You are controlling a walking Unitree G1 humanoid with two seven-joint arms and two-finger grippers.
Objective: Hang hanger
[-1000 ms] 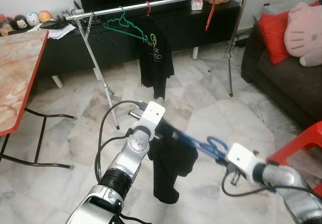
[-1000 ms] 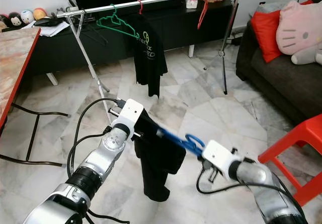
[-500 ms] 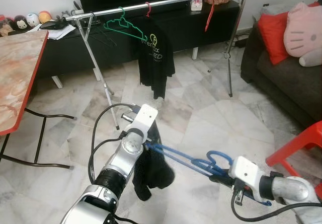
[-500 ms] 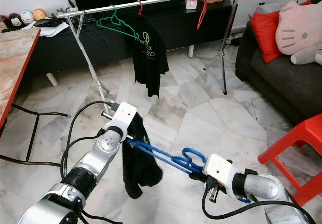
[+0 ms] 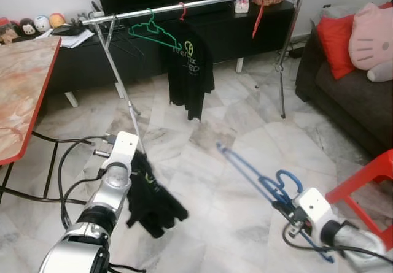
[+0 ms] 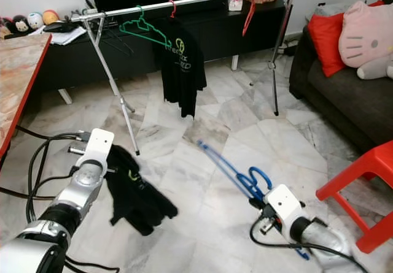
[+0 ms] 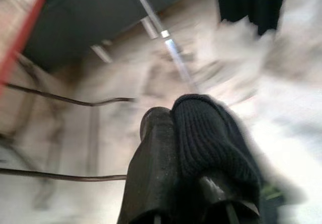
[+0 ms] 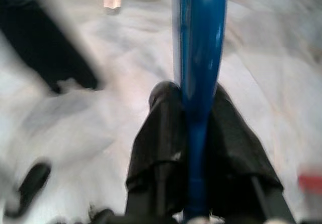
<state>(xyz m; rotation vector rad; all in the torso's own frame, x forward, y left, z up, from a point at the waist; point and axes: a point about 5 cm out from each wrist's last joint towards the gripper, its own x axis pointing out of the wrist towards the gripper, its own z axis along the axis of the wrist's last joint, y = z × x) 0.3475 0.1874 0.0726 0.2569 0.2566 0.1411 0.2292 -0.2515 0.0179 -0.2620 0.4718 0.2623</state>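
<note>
Marble floor [image 5: 202,162] spreads below a clothes rail [image 5: 202,3]. Right gripper [image 8: 196,128] fingers pinch a bare blue hanger [image 5: 258,178]; its wrist view shows the clamp. Left gripper [image 7: 186,148] fingers pinch a black garment [image 5: 150,199].

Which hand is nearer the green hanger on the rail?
The left. The left hand, shut on a black shirt, sits below the green hanger, near the rack's leg. The right hand, shut on the blue hanger, is farther off to the right.
</note>
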